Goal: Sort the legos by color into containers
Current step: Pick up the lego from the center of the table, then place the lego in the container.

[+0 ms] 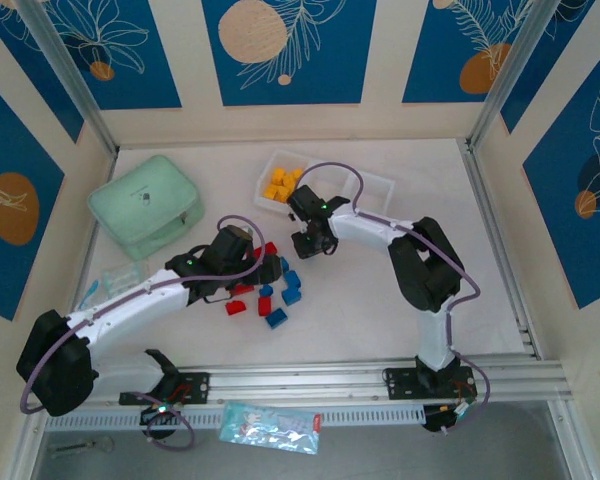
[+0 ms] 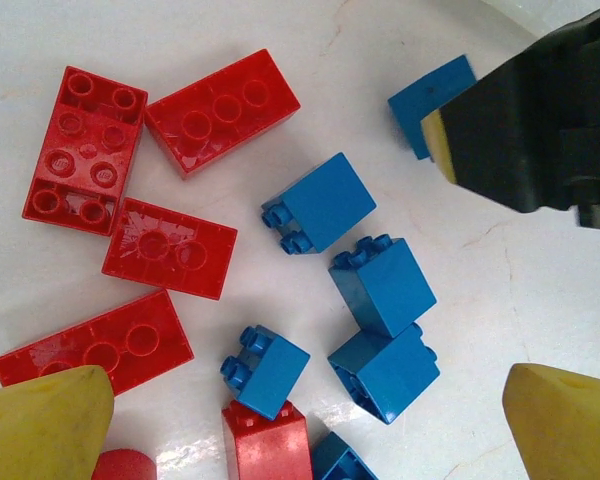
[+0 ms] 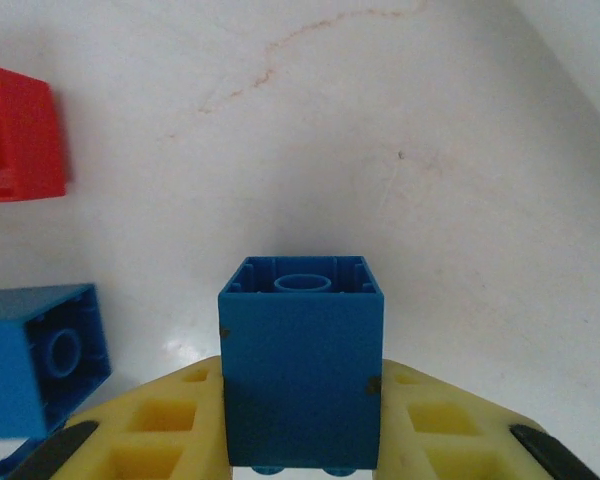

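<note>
Okay, gripping a blue brick just near of the tray.
I'm seeing the right gripper (image 3: 302, 425) clamped on the blue brick (image 3: 302, 360), pads square on its sides. I'm planning a straight lift, then a tray (image 1: 378, 186) compartment away from the yellow bricks (image 1: 280, 183). Left gripper (image 1: 258, 268) is hovering, jaws wide apart, over the loose legos (image 2: 370, 285).

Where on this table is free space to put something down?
Free: the table between the brick pile and the near rail; also right of the tray, beyond the right arm. Crowded: the middle, around the pile.
</note>
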{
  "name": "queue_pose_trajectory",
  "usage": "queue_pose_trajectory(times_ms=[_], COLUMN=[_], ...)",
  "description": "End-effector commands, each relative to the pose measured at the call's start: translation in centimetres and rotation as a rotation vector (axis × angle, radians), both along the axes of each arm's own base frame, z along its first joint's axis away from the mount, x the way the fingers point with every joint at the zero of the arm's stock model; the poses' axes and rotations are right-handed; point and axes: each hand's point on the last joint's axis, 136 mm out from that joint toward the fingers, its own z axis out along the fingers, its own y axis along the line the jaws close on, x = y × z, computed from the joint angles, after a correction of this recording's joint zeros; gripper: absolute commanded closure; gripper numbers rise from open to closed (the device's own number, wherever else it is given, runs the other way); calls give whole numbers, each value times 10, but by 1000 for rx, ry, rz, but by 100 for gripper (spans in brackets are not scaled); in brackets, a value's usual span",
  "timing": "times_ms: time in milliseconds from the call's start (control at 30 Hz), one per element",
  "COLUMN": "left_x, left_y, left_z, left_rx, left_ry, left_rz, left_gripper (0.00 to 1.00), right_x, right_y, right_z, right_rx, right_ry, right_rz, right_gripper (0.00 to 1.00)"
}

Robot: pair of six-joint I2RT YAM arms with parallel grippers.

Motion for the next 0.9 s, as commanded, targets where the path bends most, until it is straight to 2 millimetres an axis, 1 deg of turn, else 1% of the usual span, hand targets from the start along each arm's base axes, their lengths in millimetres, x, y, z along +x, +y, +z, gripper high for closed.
queue_pose_trajectory(times_ms=[0, 67, 133, 233, 333, 433, 533, 600, 667, 767, 867], left_x=[6, 11, 16, 24, 35, 47, 58, 64, 69, 73, 73], left_y=[-3, -6, -10, -16, -19, -21, -23, -23, -23, -26, -26], left_z=[22, 28, 32, 39, 44, 50, 52, 53, 53, 53, 55], left_rx=[1, 1, -5, -19, -16, -18, -12, -7, -7, -14, -19], left_ry=[-52, -69, -79, -96, -119, -141, -153, -157, -156, -149, -151], left_rz=[-20, -23, -22, -22, -11, -2, 6, 10, 16, 11, 8], left_gripper=[1, 1, 1, 1, 1, 1, 1, 1, 1, 1, 1], right_x=[4, 12, 22, 44, 68, 91, 113, 129, 140, 148, 144], right_y=[3, 0, -5, -19, -26, -31, -36, -42, -44, -41, -36], right_z=[53, 68, 75, 79, 80, 78, 69, 63, 59, 62, 75], right_rx=[74, 102, 109, 93, 111, 100, 77, 58, 68, 75, 90], right_ry=[-71, -88, -105, -129, -134, -148, -152, -150, -140, -143, -164], right_rz=[-24, -50, -72, -125, -166, -190, -213, -238, -247, -236, -216], right_gripper=[74, 73, 73, 73, 73, 73, 72, 69, 66, 58, 51])
